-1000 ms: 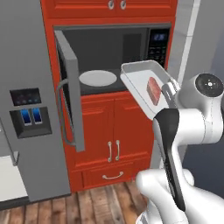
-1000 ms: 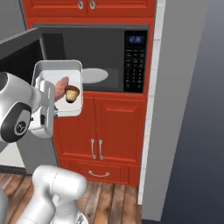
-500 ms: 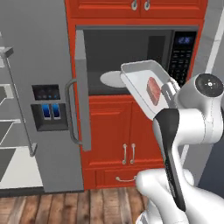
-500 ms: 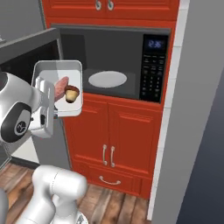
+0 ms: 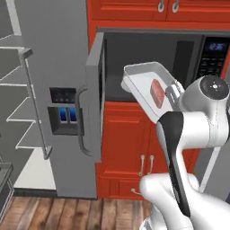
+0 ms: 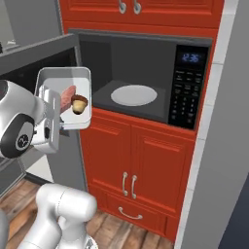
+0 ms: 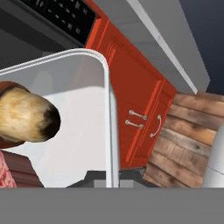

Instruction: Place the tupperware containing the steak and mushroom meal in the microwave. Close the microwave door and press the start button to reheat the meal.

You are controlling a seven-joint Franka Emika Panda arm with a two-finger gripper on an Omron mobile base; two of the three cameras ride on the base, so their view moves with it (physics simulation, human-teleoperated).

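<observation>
Tilted tupperware (image 6: pixel 82 116) with steak (image 6: pixel 67 96), mushroom (image 6: pixel 80 103), outside open microwave (image 6: pixel 146 73)

Two base cameras look forward from behind the arm, one from its left, one from its right; both share the open microwave (image 5: pixel 152 67) beyond the pincer (image 7: pixel 113 175). The hand camera looks very closely along the pincer over the tupperware (image 7: pixel 83 122).

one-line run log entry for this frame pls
phase: carry to microwave | gripper: shut on tupperware rim | load: steak, mushroom in tray | microwave door: open | cavity: white plate
</observation>
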